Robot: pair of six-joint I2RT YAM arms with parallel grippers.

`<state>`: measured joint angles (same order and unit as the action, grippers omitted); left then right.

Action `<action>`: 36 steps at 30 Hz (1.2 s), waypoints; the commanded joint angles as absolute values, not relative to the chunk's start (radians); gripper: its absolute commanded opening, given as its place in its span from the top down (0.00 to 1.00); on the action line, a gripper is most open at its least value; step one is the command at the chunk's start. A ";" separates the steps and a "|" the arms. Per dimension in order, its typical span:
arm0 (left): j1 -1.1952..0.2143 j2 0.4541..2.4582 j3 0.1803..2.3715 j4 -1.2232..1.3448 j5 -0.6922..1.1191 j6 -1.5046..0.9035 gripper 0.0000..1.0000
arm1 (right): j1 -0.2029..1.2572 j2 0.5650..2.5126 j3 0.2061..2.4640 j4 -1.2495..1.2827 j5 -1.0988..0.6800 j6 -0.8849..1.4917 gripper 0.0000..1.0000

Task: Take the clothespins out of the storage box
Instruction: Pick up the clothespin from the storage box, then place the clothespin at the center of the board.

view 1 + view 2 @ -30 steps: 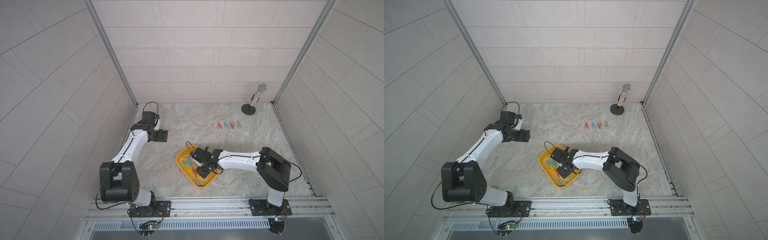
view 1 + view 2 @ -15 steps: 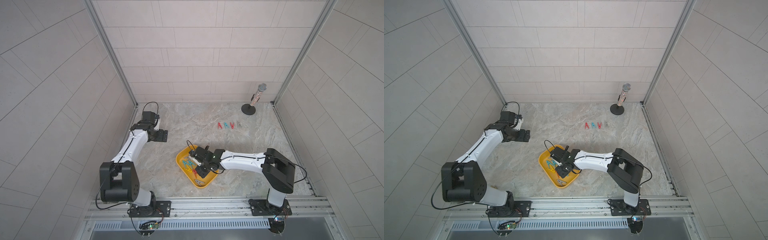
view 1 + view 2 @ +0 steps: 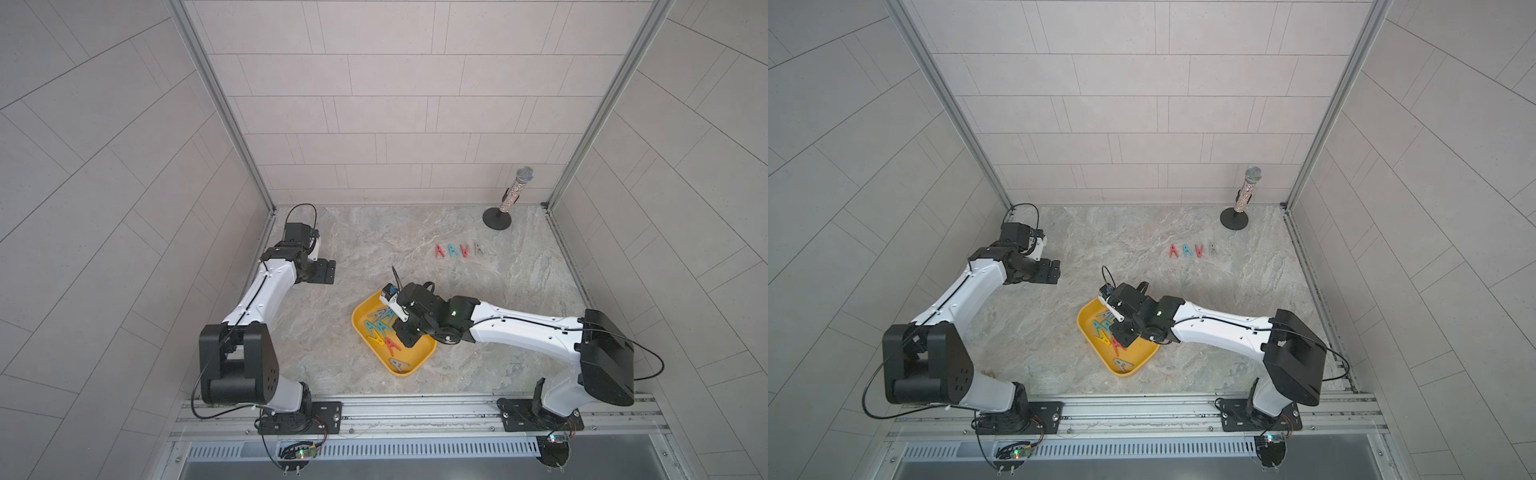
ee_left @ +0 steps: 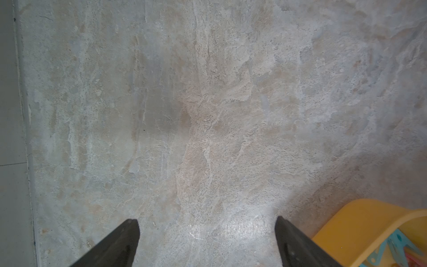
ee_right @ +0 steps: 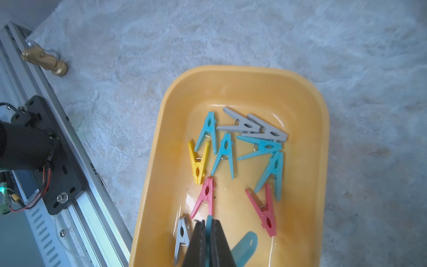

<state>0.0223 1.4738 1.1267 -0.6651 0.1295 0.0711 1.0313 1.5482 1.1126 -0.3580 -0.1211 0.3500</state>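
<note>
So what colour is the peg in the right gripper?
Teal clothespin, clearest in the right wrist view.

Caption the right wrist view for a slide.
Right tool shut on a teal clothespin in the yellow storage box, other clothespins loose around it.

We see a robotics lab test cell: a left arm [image 3: 270, 286] and a right arm [image 3: 523, 332] bolted to an aluminium rail [image 3: 415, 409], bare wiring and a lit circuit board [image 3: 300, 453] below it, and a marble-patterned table [image 3: 374, 241] boxed in by grey panel walls [image 3: 395, 104] on metal posts [image 3: 218, 95].
</note>
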 commanded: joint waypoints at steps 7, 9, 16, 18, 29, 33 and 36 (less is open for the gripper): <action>0.029 1.469 1.129 -0.679 0.126 0.076 0.00 | 0.907 1.499 1.145 -0.405 -0.040 0.386 1.00; 0.029 1.468 1.129 -0.679 0.126 0.075 0.00 | 0.861 1.491 1.146 -0.425 -0.043 0.390 1.00; 0.030 1.466 1.130 -0.680 0.123 0.075 0.00 | 0.661 1.490 1.145 -0.510 -0.052 0.398 1.00; 0.031 1.466 1.129 -0.680 0.121 0.075 0.00 | 0.593 1.498 1.141 -0.527 -0.072 0.400 1.00; 0.030 1.461 1.129 -0.681 0.127 0.075 0.00 | 0.217 1.622 1.163 -0.592 -0.153 0.382 1.00; 0.030 1.457 1.129 -0.680 0.133 0.075 0.00 | 0.135 1.680 1.200 -0.604 -0.114 0.366 1.00; 0.030 1.454 1.129 -0.680 0.134 0.075 0.00 | 0.091 1.722 1.234 -0.602 -0.086 0.367 1.00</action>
<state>0.0223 1.4734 1.1267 -0.6655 0.1307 0.0711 0.1150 1.7004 1.1954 -0.5766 -0.1242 0.3782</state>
